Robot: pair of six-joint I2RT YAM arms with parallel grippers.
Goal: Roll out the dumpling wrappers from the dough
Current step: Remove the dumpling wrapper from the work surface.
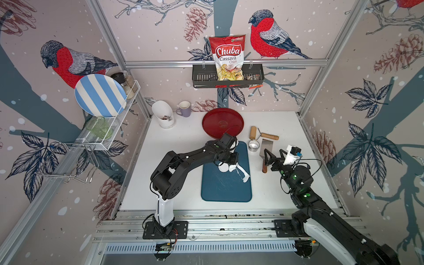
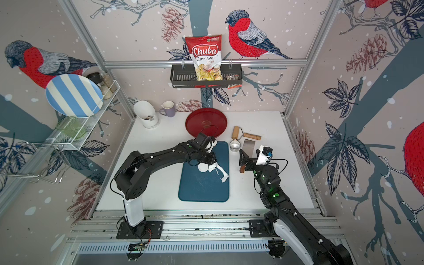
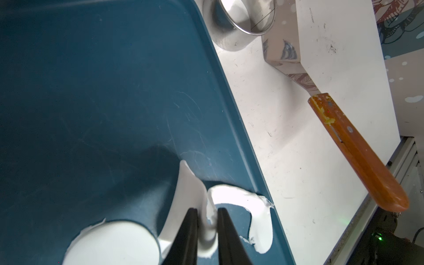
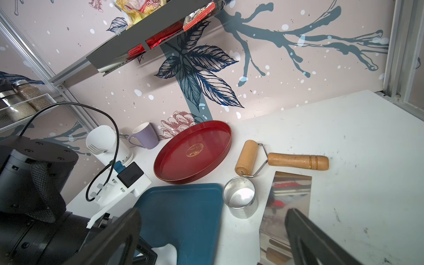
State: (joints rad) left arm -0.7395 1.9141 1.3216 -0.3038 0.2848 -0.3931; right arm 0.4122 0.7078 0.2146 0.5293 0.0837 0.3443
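A round white dumpling wrapper [image 1: 223, 168] [image 2: 203, 168] [image 3: 110, 243] lies flat on the blue board [image 1: 226, 188] [image 3: 91, 91]. Beside it, my left gripper [image 1: 230, 165] [image 3: 207, 210] is shut on a ragged strip of dough [image 1: 243, 174] [image 2: 223, 174] [image 3: 259, 220]. The pinched part curls up off the board, while its far end rests near the board's right edge. My right gripper [image 1: 273, 154] [image 4: 212, 211] hovers open and empty to the right of the board, over the scraper.
A steel ring [image 1: 254, 145] [image 4: 241, 199] stands off the board's far right corner, beside a wooden-handled steel scraper [image 3: 358, 156] [image 4: 289, 195]. Behind them lie a wooden roller [image 1: 253, 132] and a red tray [image 1: 222, 122]. A mug [image 1: 184, 109] and a white holder [image 1: 164, 114] stand at the back left.
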